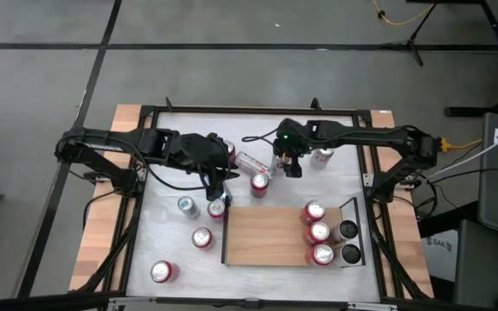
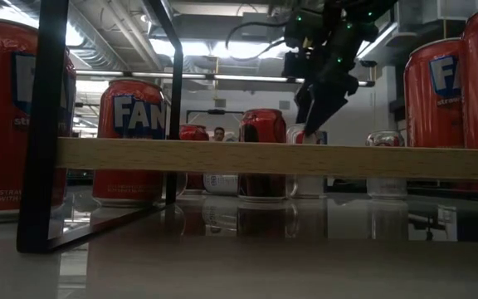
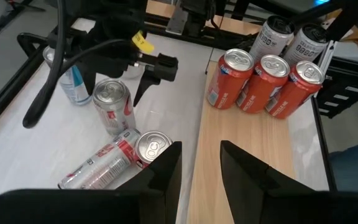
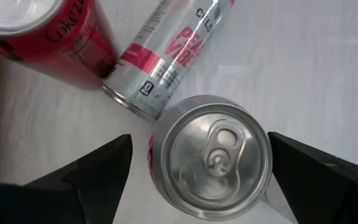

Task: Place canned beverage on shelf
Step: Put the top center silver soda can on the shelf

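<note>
An upright silver-topped can (image 4: pixel 210 157) stands on the white table (image 1: pixel 335 181), just beyond the far edge of the wooden shelf (image 1: pixel 262 238). My right gripper (image 4: pixel 201 149) hovers over it, open, slanting down, with one finger on either side of the lid and clear of it. In the high view the same gripper (image 1: pixel 292 168) is near that can (image 1: pixel 258 183). Three red cans (image 1: pixel 319 231) stand on the shelf's right end. My left gripper (image 3: pixel 201 155) hangs high over the shelf's left far corner, its fingers a little apart with nothing between them.
A silver can (image 4: pixel 166 56) lies on its side right beside the upright one, with a red can (image 4: pixel 48 37) past it. More cans stand at the table's left (image 1: pixel 201 238) and far right (image 1: pixel 322 155). Two black-topped silver cans (image 1: pixel 349 242) stand inside the shelf's right rail.
</note>
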You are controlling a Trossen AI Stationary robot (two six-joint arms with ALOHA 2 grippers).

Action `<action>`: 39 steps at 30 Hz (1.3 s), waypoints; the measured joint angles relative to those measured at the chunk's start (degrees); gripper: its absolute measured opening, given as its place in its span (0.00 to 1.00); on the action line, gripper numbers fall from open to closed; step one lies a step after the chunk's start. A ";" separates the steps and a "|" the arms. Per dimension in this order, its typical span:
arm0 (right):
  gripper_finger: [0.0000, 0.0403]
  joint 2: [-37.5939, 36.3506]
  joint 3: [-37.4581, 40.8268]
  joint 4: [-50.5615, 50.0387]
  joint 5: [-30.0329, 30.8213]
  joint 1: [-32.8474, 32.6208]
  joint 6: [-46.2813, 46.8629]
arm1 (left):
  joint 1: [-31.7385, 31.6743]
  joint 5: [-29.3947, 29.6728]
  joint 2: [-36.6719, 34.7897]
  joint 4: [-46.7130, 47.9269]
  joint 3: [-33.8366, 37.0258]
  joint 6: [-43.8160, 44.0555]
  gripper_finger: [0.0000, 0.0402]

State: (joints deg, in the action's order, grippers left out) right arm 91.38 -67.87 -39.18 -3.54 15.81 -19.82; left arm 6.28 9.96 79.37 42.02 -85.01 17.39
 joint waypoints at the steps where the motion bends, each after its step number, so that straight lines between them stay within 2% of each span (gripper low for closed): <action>1: 0.89 0.23 -0.03 0.01 0.08 0.00 0.00 | 0.00 0.00 0.00 0.00 0.00 -0.01 0.25; 14: 0.89 0.80 -0.03 -0.84 0.21 0.00 -0.01 | 0.02 -0.50 -0.01 0.01 0.00 -0.05 0.25; 25: 0.71 0.76 -0.01 -1.12 0.29 -0.02 1.46 | 0.02 -0.22 -2.43 4.75 -0.07 -6.90 0.25; 39: 0.70 0.83 -1.35 -2.71 1.36 -0.09 9.68 | 0.00 3.26 -8.98 11.20 -0.09 -8.57 0.25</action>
State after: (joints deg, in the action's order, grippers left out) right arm 92.20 -69.22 -41.89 -2.18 15.73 -10.15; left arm 6.28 13.21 70.40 53.22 -85.10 8.82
